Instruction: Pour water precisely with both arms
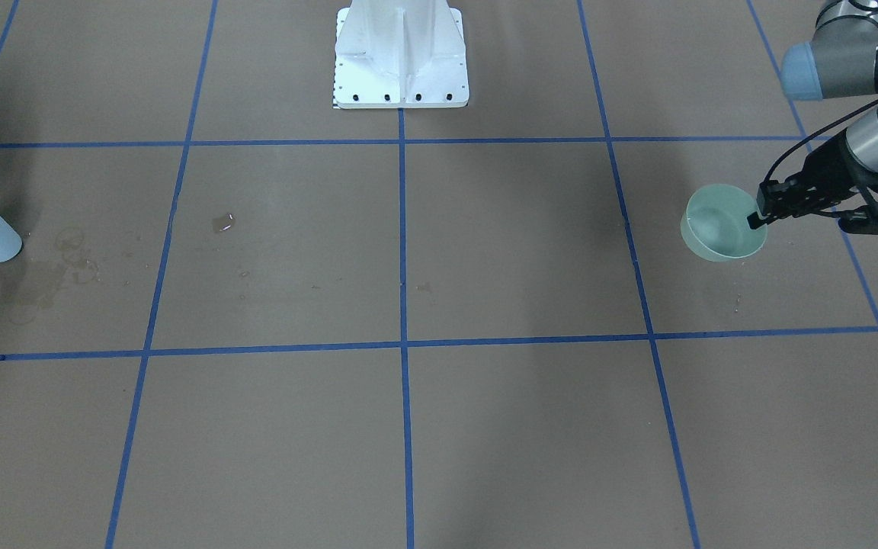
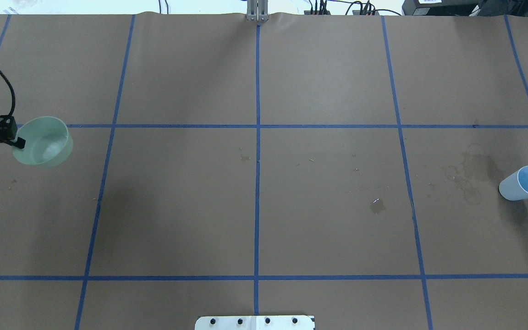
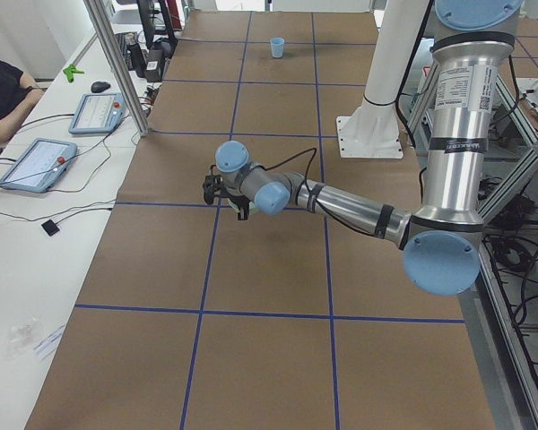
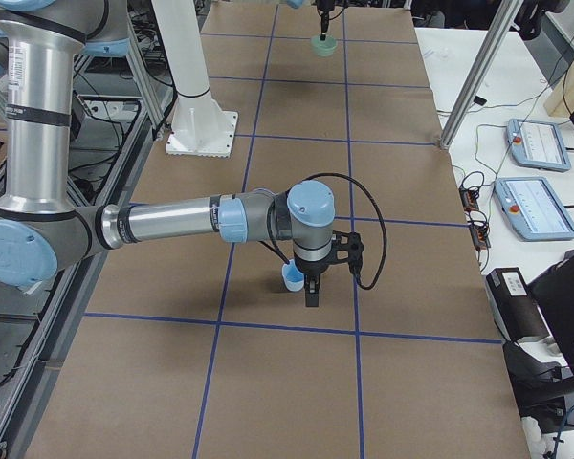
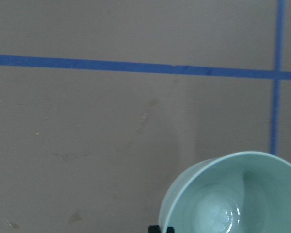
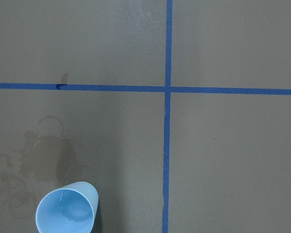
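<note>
A pale-green bowl (image 1: pixel 721 229) is held above the table near its end on my left side. My left gripper (image 1: pixel 757 213) is shut on its rim; it also shows in the overhead view (image 2: pixel 16 141). Faint glints of water (image 5: pixel 218 218) lie in the bowl's bottom. A light-blue cup (image 2: pixel 524 183) stands near the opposite end, with a little water (image 6: pixel 70 213) in it. My right gripper (image 4: pixel 311 296) hangs just beside the cup (image 4: pixel 293 277). It shows only in the exterior right view, so I cannot tell if it is open or shut.
A small wet patch (image 2: pixel 377 205) with a glint lies on the brown paper right of centre. Dull brownish dried stains (image 2: pixel 470 174) lie next to the cup. The white pedestal (image 1: pixel 401 61) stands at the robot's side. Blue tape lines grid the table.
</note>
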